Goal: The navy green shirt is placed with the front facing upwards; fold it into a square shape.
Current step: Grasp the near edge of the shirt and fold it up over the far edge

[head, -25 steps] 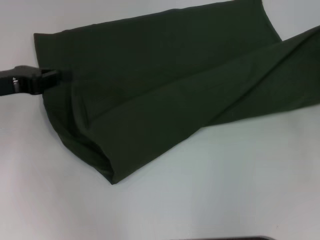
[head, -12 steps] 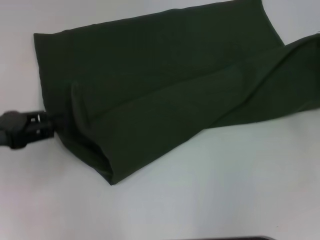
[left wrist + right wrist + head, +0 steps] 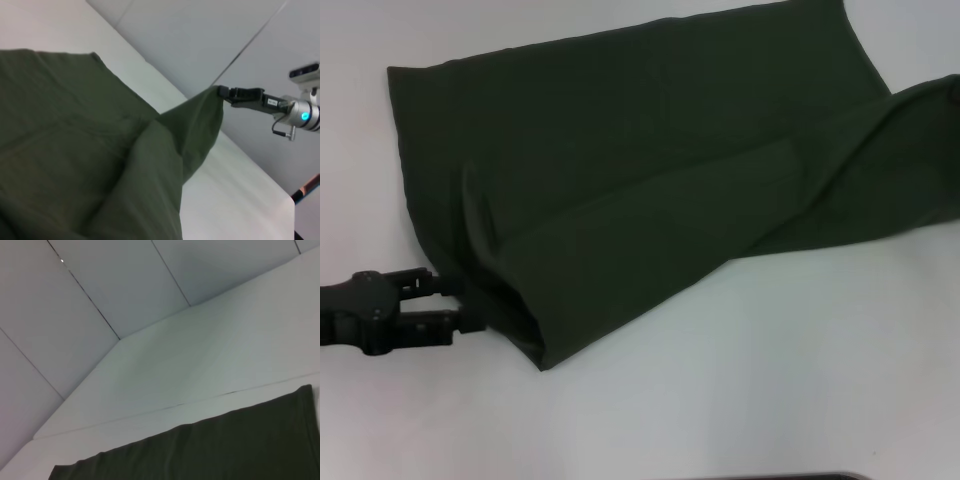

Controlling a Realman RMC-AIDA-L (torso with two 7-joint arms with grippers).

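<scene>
The navy green shirt (image 3: 640, 180) lies across the white table (image 3: 740, 380), folded lengthwise into a long band with no lettering showing. My left gripper (image 3: 470, 300) is at the shirt's near left corner, open, with its fingers above the cloth's edge. The head view does not show the right gripper. In the left wrist view the right gripper (image 3: 220, 91) is shut on a far corner of the shirt (image 3: 100, 165) and holds it above the table, so the cloth hangs in a peak. The right wrist view shows only a flat edge of the shirt (image 3: 210, 455).
The table stretches bare and white in front of the shirt. A dark strip (image 3: 770, 477) shows at the head view's bottom edge. Grey wall panels (image 3: 125, 285) stand behind the table.
My left gripper has moved along the shirt's left edge toward me, from the middle of that edge to the near corner, and its fingers now stand spread. The raised right end has sagged slightly.
</scene>
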